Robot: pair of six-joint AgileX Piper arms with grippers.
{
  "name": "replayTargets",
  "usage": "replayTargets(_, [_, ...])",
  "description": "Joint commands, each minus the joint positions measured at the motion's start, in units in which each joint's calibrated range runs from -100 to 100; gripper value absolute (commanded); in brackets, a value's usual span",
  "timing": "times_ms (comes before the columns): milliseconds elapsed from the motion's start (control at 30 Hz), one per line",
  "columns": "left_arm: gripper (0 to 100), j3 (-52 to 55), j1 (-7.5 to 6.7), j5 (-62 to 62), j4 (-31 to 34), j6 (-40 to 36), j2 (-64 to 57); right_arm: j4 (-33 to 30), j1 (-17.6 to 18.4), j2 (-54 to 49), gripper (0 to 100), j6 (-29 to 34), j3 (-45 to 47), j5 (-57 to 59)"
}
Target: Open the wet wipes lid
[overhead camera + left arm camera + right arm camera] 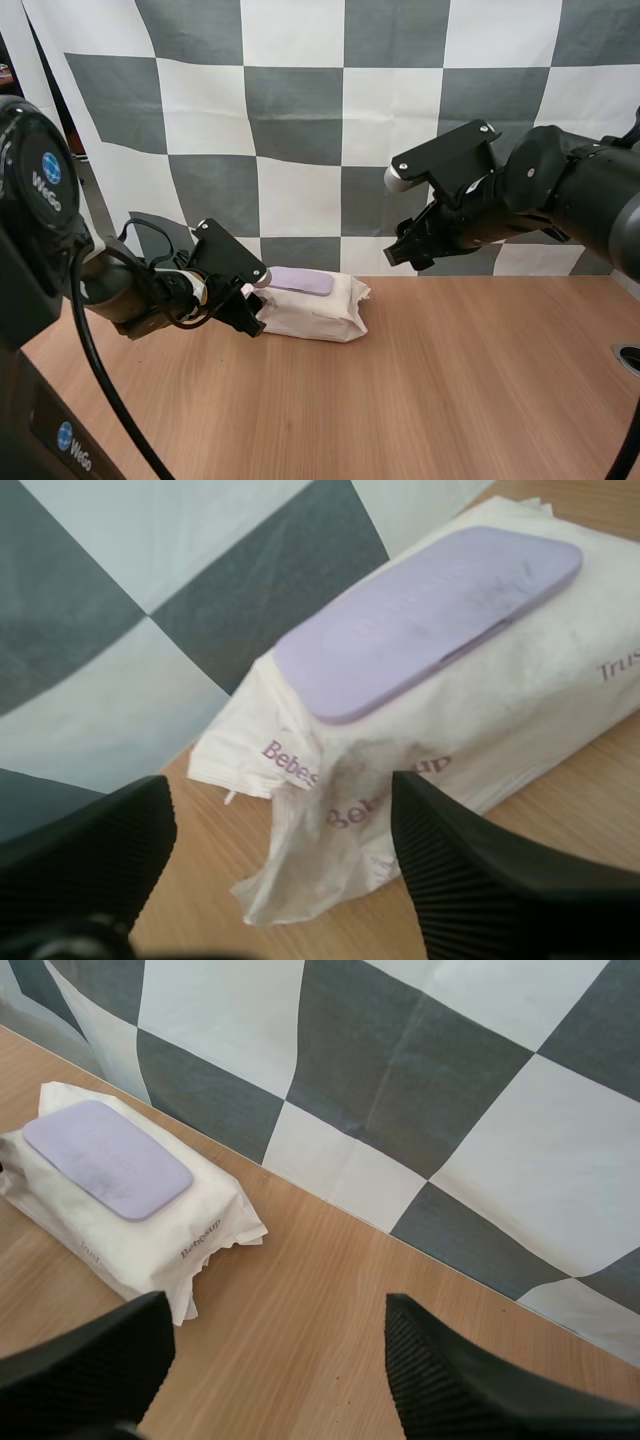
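Nearness settles which arm leads: the pack of wet wipes point(318, 312) lies on the counter point(480, 380) in its left half, long axis running left to right across the high view, and the left tool point(248, 318) sits right at the pack's left short end. Its fingers point(90, 850) stand spread, one on either side of the crumpled end seam point(300, 870), low by the counter; whether they touch the wrapper I cannot tell. The lid point(430, 620), purple, lies flat and shut on top, its length along the pack's, its near end just beyond that seam. The right tool point(405, 255) hangs in the air, well apart from the pack, above and to its right, also spread with nothing between. I judge the left placed to pin the pack by its end, while the right must come down and leftward to reach the lid. Which edge carries the lifting lip I cannot tell.
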Motion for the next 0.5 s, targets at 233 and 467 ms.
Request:
replayTargets(233, [100,-5.77,-0.04,0.70,23.16,-15.96,8.73,1.02,0.00,0.03,100,-0.51,-0.05,0.27])
replayTargets(467, [94,-7.09,-0.04,-9.55,23.16,-15.38,9.11,3.10,0.09,0.03,100,-1.23,-0.05,2.52])
